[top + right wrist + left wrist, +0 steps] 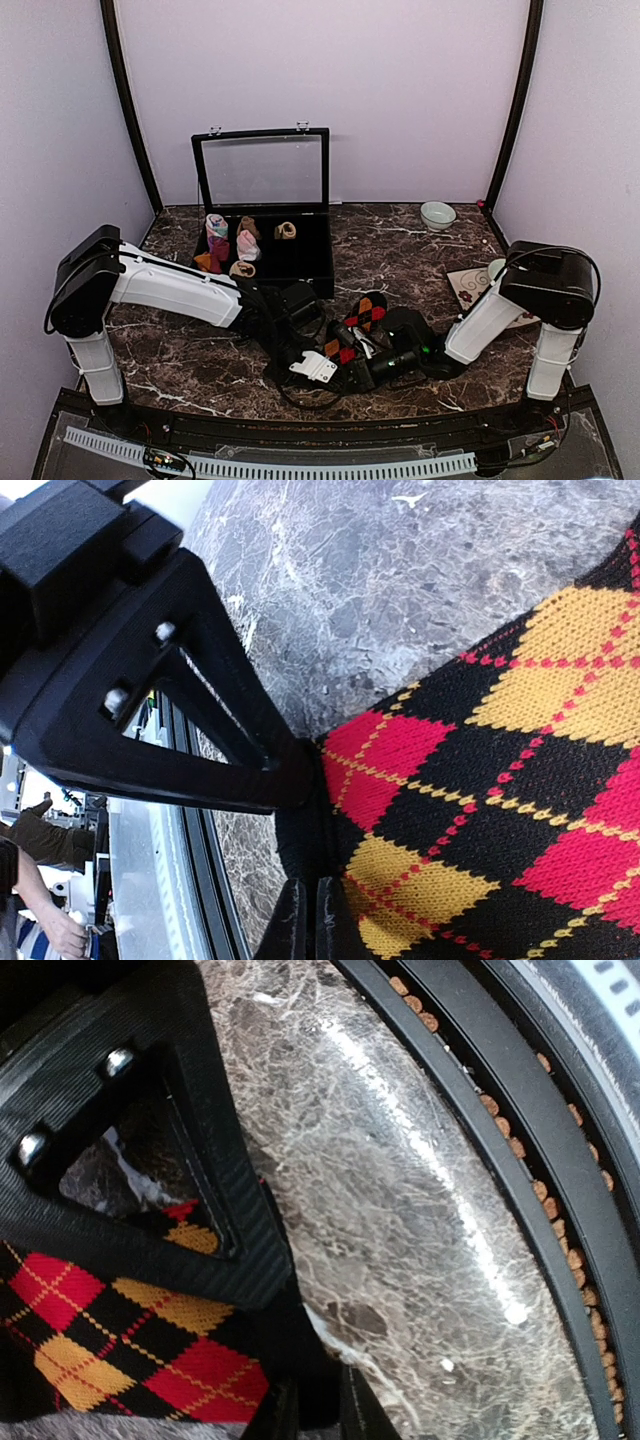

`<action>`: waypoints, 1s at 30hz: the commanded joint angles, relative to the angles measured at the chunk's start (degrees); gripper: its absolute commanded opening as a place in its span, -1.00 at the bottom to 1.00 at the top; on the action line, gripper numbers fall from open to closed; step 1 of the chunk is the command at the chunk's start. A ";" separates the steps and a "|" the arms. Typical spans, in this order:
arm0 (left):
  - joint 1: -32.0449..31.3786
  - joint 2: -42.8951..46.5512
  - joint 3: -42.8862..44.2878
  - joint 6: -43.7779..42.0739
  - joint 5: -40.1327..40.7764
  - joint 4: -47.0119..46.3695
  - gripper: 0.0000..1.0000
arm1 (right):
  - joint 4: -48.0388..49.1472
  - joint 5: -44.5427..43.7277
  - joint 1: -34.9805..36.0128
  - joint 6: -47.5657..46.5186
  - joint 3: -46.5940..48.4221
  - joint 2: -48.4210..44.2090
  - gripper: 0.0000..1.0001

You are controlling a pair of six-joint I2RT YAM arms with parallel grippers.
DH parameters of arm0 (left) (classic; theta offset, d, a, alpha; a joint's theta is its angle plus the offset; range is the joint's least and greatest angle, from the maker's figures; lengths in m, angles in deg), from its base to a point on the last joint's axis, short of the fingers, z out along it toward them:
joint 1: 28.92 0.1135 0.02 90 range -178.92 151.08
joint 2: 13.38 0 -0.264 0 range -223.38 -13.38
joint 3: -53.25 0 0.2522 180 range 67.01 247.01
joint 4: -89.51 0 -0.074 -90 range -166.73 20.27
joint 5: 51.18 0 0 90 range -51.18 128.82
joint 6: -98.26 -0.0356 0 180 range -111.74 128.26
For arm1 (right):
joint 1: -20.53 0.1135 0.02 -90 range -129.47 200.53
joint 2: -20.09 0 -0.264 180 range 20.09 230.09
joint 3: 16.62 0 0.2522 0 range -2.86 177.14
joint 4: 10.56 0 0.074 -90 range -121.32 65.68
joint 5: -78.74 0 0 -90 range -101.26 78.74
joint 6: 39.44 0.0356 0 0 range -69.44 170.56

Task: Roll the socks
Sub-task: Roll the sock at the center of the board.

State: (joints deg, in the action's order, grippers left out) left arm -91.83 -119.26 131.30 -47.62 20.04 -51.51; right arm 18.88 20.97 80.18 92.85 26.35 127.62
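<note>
Argyle sock, black with red and orange diamonds, is lying spread out flat on the marble surface. It sits right between the two claws, which meet low over it. Honestly can't tell if it's one sock or a pair stacked together.

Left claw is clamped on it. In its wrist view dark knit fills the narrow gap between the fingers, and the diamond pattern spreads out to the claw's left, partly under the upper finger. Bare marble runs off on the claw's other side.

Right claw is squeezed together on the fabric too, pinching a black edge. The rest of the knit fans out to that claw's right, flat on the surface.

Other stuff: an open black box with its clear lid standing up sits beyond the left claw, and there are small sock rolls inside. A pale bowl is way out beyond the right claw, near the back wall.
</note>
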 commanded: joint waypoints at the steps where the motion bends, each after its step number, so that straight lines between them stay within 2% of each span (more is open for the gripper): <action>1: -0.09 -2.11 -0.78 -0.53 1.92 -0.97 -0.79 | -19.15 -4.32 -1.78 -0.27 -3.97 4.79 -1.00; 5: 0.04 -3.09 -0.94 -0.17 2.18 -1.78 -0.84 | -19.21 -4.98 -1.74 -0.37 -4.33 3.71 -1.00; 9: -0.01 -3.21 -1.94 -0.87 3.27 -2.43 -0.70 | -19.24 -4.81 -1.74 -0.49 -4.57 3.65 -1.00; 10: 0.01 -3.50 -1.85 -1.22 3.64 -2.01 -0.76 | -19.47 -4.97 -1.74 -0.79 -4.55 3.47 -0.98; 11: 0.03 -3.97 -1.43 -1.39 3.65 -1.18 -0.94 | -19.90 -5.49 -1.74 -1.26 -4.52 2.89 -0.95; 12: 0.33 -4.50 -0.61 -1.30 3.07 0.21 -1.00 | -21.05 -6.41 -1.74 -1.95 -4.52 2.10 -0.89; 15: 2.35 -6.33 2.57 0.02 -1.21 5.65 -1.00 | -22.35 -11.10 -1.74 -3.86 -5.49 -2.01 -0.64; 19: 5.78 -7.87 5.42 1.26 -5.58 9.09 -1.00 | -18.62 -14.33 -1.65 -4.17 -8.44 -9.41 -0.33; 23: 7.32 -11.04 8.56 2.19 -8.46 12.98 -1.00 | -16.72 -15.97 -1.48 -4.53 -9.95 -11.62 -0.21; 24: 7.44 -11.83 9.06 2.33 -8.99 13.79 -1.00 | -16.24 -16.33 -1.43 -4.24 -10.48 -11.76 -0.02; 25: 7.52 -12.47 9.58 2.63 -9.44 14.55 -1.00 | -15.39 -16.61 -1.28 -3.79 -11.23 -11.97 0.57; 26: 7.65 -13.06 10.07 2.82 -10.00 15.18 -1.00 | -13.93 -17.16 -0.97 -3.19 -12.15 -12.55 0.93; 30: 7.96 -15.77 12.25 2.86 -11.80 18.37 -1.00 | -13.04 -24.33 2.53 -3.43 -14.54 -17.97 0.99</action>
State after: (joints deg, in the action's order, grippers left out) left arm -84.33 -130.30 143.63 -45.61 6.62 -41.98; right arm 17.13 7.94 80.31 89.00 16.14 111.07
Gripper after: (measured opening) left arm 0.008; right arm 0.983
